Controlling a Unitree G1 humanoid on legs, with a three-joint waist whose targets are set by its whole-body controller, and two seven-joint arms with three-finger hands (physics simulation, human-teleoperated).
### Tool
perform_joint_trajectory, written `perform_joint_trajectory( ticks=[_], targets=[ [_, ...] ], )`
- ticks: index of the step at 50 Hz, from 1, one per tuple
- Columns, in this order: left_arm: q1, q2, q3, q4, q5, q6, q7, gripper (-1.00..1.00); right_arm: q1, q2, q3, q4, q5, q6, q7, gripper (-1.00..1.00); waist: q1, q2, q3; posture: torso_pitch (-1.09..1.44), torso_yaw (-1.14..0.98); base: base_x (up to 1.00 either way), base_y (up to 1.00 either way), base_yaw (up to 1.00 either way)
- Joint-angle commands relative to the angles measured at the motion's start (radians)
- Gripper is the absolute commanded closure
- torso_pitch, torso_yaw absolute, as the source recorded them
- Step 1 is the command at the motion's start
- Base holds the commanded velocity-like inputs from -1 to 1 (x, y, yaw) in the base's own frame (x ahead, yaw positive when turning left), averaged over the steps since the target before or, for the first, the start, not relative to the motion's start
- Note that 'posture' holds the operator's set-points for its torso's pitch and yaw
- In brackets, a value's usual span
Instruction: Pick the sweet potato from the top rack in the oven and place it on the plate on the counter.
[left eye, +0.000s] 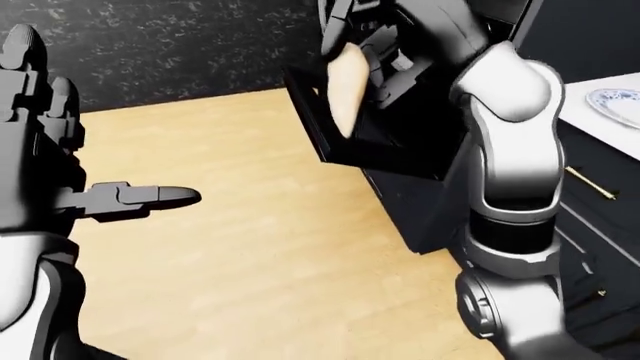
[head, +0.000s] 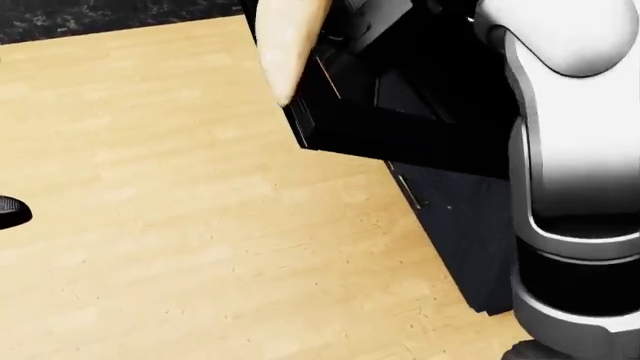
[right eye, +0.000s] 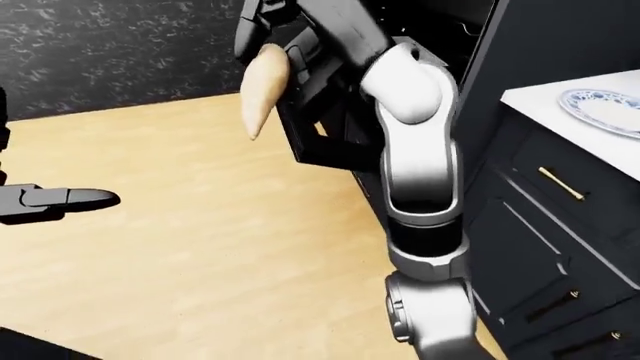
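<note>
Right hand (right eye: 268, 34) fingers pinch the sweet potato (right eye: 262, 86) at its upper end; its long axis hangs near vertical, taper pointing down beside the open oven door (right eye: 325, 146). Left hand (left eye: 40, 142) fingers spread, empty. Plate (right eye: 600, 109) sits on the counter (right eye: 560, 131), far right.

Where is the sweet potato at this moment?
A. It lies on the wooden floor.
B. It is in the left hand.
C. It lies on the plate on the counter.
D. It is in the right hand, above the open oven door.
D: the sweet potato hangs from the right hand over the oven door, while the plate on the counter carries no sweet potato and the left hand holds nothing.
</note>
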Motion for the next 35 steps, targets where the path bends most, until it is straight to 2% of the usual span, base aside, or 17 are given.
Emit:
perform_joint_trajectory(
  ticks=[1, 2, 6, 9, 10, 11, 13, 16, 19, 21, 23, 24, 25, 28, 30, 34, 35],
  targets=[
    [-0.018, 0.007, -0.002, -0.025, 0.001, -0.038, 0.0, -1.0, -0.006, -0.028, -0.033, -0.038, 0.024, -0.007, -0.072, 1.0, -0.03, -0.014, -0.038, 0.0, 0.0, 0.0, 0.0, -0.87],
    [-0.018, 0.007, -0.003, -0.026, 0.002, -0.036, 0.0, -1.0, 0.011, -0.01, -0.05, -0.058, 0.067, 0.028, -0.088, 1.0, -0.046, 0.011, -0.011, 0.0, 0.0, 0.0, 0.0, -1.0],
    [-0.028, 0.003, -0.017, -0.032, 0.007, -0.028, 0.003, -1.0, 0.062, -0.024, -0.034, -0.102, 0.066, 0.017, -0.132, 1.0, -0.025, 0.047, -0.035, 0.0, 0.0, 0.0, 0.0, -1.0],
    [-0.01, -0.031, -0.071, -0.023, 0.02, -0.06, 0.007, -1.0, 0.093, -0.021, -0.031, -0.102, 0.068, -0.007, -0.175, 1.0, -0.019, 0.096, -0.017, 0.0, 0.0, 0.0, 0.0, -1.0],
    [-0.011, -0.036, -0.073, -0.026, 0.024, -0.058, 0.006, -1.0, 0.094, -0.017, -0.036, -0.099, 0.08, -0.01, -0.186, 1.0, -0.018, 0.119, -0.016, 0.0, 0.0, 0.0, 0.0, -1.0],
    [-0.018, -0.036, -0.062, -0.029, 0.022, -0.051, 0.001, -1.0, 0.098, -0.023, -0.03, -0.104, 0.076, -0.01, -0.19, 1.0, -0.011, 0.162, -0.027, 0.0, 0.0, 0.0, 0.0, -1.0],
    [-0.015, -0.04, -0.063, -0.029, 0.026, -0.055, -0.001, -1.0, 0.097, -0.024, -0.035, -0.12, 0.083, -0.001, -0.203, 1.0, -0.017, 0.137, -0.013, 0.0, 0.0, 0.0, 0.0, -1.0],
    [-0.015, -0.048, -0.079, -0.025, 0.038, -0.064, -0.002, -1.0, 0.105, -0.026, -0.033, -0.123, 0.09, -0.003, -0.216, 1.0, -0.029, 0.115, -0.038, 0.0, 0.0, 0.0, 0.0, -1.0],
    [-0.022, -0.053, -0.08, -0.022, 0.038, -0.064, -0.001, -1.0, 0.104, -0.032, -0.034, -0.104, 0.088, -0.015, -0.228, 1.0, -0.02, 0.076, -0.036, 0.0, 0.0, 0.0, 0.0, -1.0],
    [-0.026, -0.052, -0.079, -0.024, 0.04, -0.058, -0.001, -1.0, 0.088, -0.037, -0.039, -0.089, 0.094, -0.014, -0.233, 1.0, -0.013, 0.043, -0.041, 0.0, 0.0, 0.0, 0.0, -1.0],
    [-0.022, -0.051, -0.069, -0.037, 0.036, -0.051, -0.007, -1.0, 0.079, -0.042, -0.039, -0.072, 0.097, -0.02, -0.237, 1.0, -0.016, -0.016, -0.058, 0.0, 0.0, 0.0, 0.0, -1.0],
    [-0.021, -0.052, -0.067, -0.038, 0.035, -0.052, -0.007, -1.0, 0.077, -0.042, -0.038, -0.069, 0.098, -0.021, -0.238, 1.0, -0.023, -0.033, -0.07, 0.0, 0.0, 0.0, 0.0, -1.0],
    [-0.009, -0.056, -0.067, -0.035, 0.036, -0.065, -0.009, -1.0, 0.076, -0.043, -0.035, -0.061, 0.094, -0.028, -0.241, 1.0, -0.024, -0.015, -0.054, 0.0, 0.0, 0.0, 0.0, -1.0],
    [-0.005, -0.056, -0.063, -0.033, 0.033, -0.071, -0.01, -1.0, 0.066, -0.042, -0.033, -0.044, 0.093, -0.033, -0.241, 1.0, -0.037, 0.02, -0.056, 0.0, 0.0, 0.0, 0.0, -1.0],
    [-0.005, -0.057, -0.066, -0.029, 0.033, -0.075, -0.01, -1.0, 0.055, -0.041, -0.036, -0.015, 0.095, -0.048, -0.248, 1.0, -0.035, 0.048, -0.037, 0.0, 0.0, 0.0, 0.0, -1.0],
    [0.002, -0.057, -0.059, -0.026, 0.031, -0.082, -0.013, -1.0, 0.049, -0.039, -0.037, 0.024, 0.1, -0.062, -0.258, 1.0, -0.022, 0.085, -0.023, 0.0, 0.0, 0.0, 0.0, -1.0],
    [0.0, -0.053, -0.055, -0.03, 0.03, -0.076, -0.015, -1.0, 0.045, -0.038, -0.037, 0.03, 0.102, -0.049, -0.258, 1.0, 0.002, 0.107, -0.024, 0.0, 0.0, 0.0, -1.0, 0.0]
  ],
)
